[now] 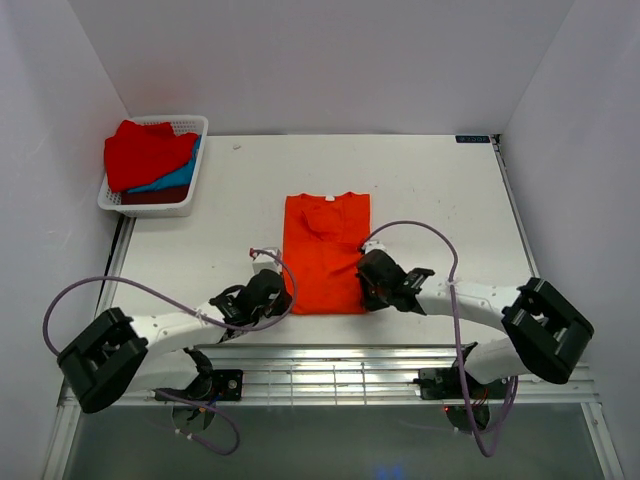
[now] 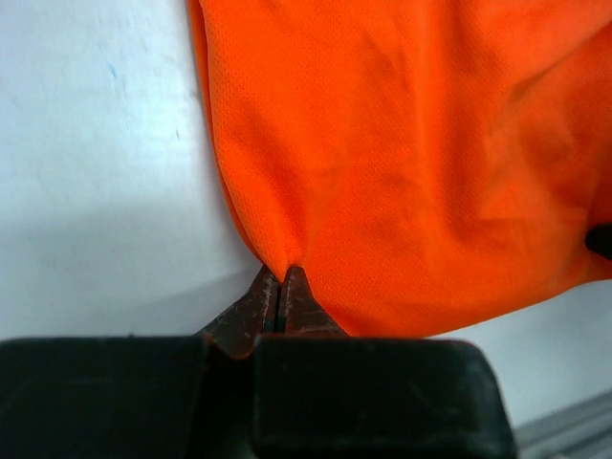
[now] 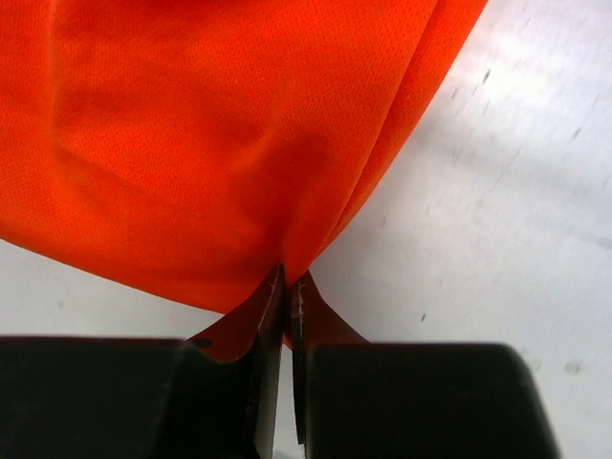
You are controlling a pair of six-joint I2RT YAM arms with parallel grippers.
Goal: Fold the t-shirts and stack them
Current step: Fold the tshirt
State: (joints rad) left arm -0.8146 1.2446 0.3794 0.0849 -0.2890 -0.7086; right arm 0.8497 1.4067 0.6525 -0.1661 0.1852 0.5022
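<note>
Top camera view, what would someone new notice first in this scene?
The bright orange t-shirt lying flat in the middle of the table stands out most. The left end effector and right end effector are each pinched shut on one near corner of it. At the far left corner, a white basket holds a red t-shirt piled over a blue t-shirt and a dark t-shirt.

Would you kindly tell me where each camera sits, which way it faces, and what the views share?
Top external: above and behind, looking down on the table; both arms show.
Left wrist: on the left arm, facing the orange t-shirt; left gripper shut on its corner.
Right wrist: likewise; right gripper shut on the other corner.
All share the orange t-shirt.
</note>
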